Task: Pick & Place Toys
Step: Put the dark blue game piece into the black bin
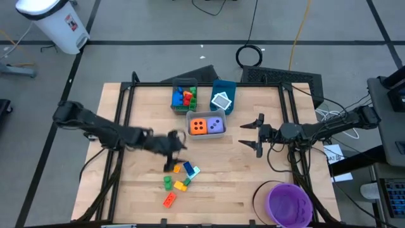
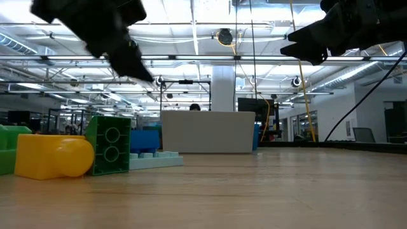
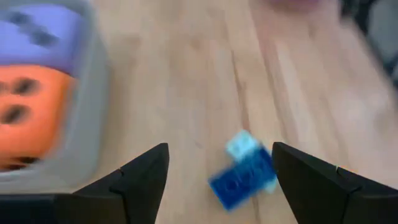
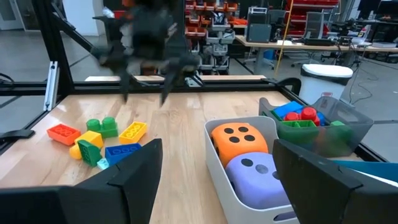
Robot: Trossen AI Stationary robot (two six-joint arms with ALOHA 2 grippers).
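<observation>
Several loose bricks lie on the table near its front: a blue brick (image 1: 189,168) beside a light teal piece (image 1: 195,171), an orange one (image 1: 176,169), a green one (image 1: 168,182), a yellow one (image 1: 180,185) and a red one (image 1: 169,200). My left gripper (image 1: 176,144) is open above the table, just behind them. In the left wrist view the blue brick (image 3: 242,180) lies below and between its fingers (image 3: 221,152), untouched. My right gripper (image 1: 253,135) is open and empty, right of the dice bin.
A grey bin (image 1: 218,134) holds the orange die (image 1: 198,126) and the purple die (image 1: 216,125). Behind it stand a grey bin of bricks (image 1: 184,98) and a blue bin (image 1: 229,87) with a white-teal tile (image 1: 221,101). A round purple bowl (image 1: 290,202) stands at front right.
</observation>
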